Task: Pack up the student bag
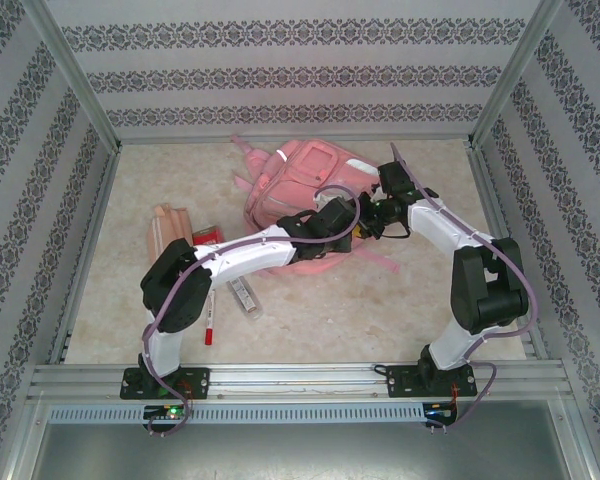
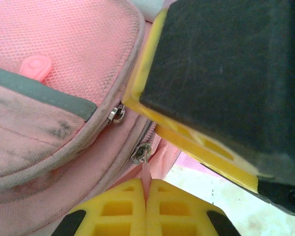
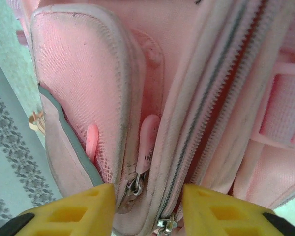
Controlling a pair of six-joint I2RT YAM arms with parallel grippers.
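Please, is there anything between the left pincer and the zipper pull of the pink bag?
Nothing visible stands between them. The left pincer is shut on the pink zipper pull of the bag, right beside its metal slider.

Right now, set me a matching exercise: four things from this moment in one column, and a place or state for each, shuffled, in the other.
Things:
1. left end effector
2. right end effector
3. student bag
4. red-capped marker

Places or states:
A. lying on the near left of the table
B. fingers apart, astride a zip seam
C. shut on a pink zipper pull
D. pink, at the far middle of the table

Pairs: 1-C, 2-B, 3-D, 4-A
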